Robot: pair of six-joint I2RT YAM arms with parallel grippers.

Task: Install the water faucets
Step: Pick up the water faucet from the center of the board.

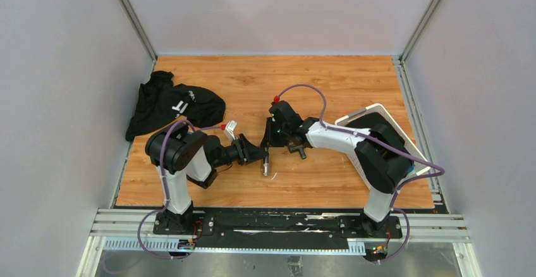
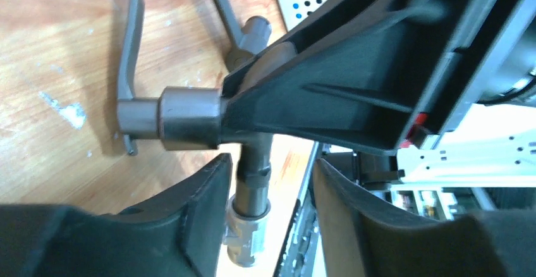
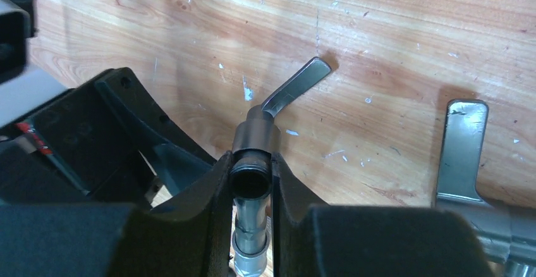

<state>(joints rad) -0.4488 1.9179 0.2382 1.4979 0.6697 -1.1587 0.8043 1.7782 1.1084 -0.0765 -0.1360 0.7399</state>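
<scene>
A dark-grey water faucet [image 3: 256, 139] with a thin lever handle [image 3: 296, 85] is held just above the wooden table [image 1: 328, 87]. My right gripper [image 3: 251, 185] is shut on its open pipe end. In the left wrist view the same faucet [image 2: 188, 117] has a stub pointing down to a silver fitting [image 2: 243, 239]. That stub hangs between the parted fingers of my left gripper [image 2: 268, 220], close to the left finger [image 2: 196, 214] with a wide gap to the right one. A second faucet [image 3: 464, 157] lies on the wood beside them, also seen from above [image 1: 298, 148].
A black cloth garment [image 1: 170, 103] lies at the back left of the table. A white basket [image 1: 379, 114] stands at the right, partly under my right arm. Grey walls enclose the table on three sides.
</scene>
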